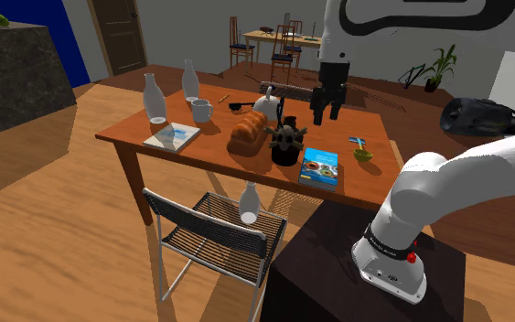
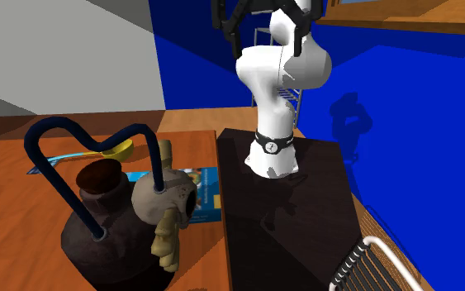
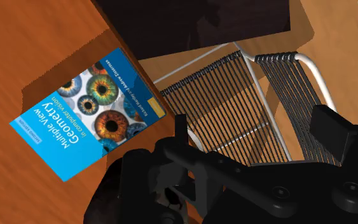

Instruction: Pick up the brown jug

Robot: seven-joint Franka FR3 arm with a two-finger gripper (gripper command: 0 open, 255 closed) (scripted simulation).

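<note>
Table (image 1: 127, 135): we see a brown wooden top carrying bottles, a mug, a loaf, the book and the jug

Chair (image 1: 211, 229): a wire-mesh seat drawn up at the near edge of the table, with one pale bottle standing on it

Jug (image 1: 284, 146): we take the task's thing to be the dark brown, round-bellied vessel that stands upright near the middle of the table, just beside the loaf (image 1: 246, 135) and near the book; in the second exterior view it sits close to the camera (image 2: 106, 240)

Book (image 1: 320, 166): blue cover, lying flat by the near edge, on the shoulder view's right of the jug

Gripper (image 1: 327, 113): we see it hanging above the table with its two black fingers parted and nothing between them

Handle (image 2: 90, 136): a dark blue hoop arching over the jug's mouth

Relation that matters: the jug lies below the gripper and toward the shoulder view's left; its long axis is vertical, so we judge the hand must shift that way and descend from above, fingers straddling the hoop or the neck
</note>
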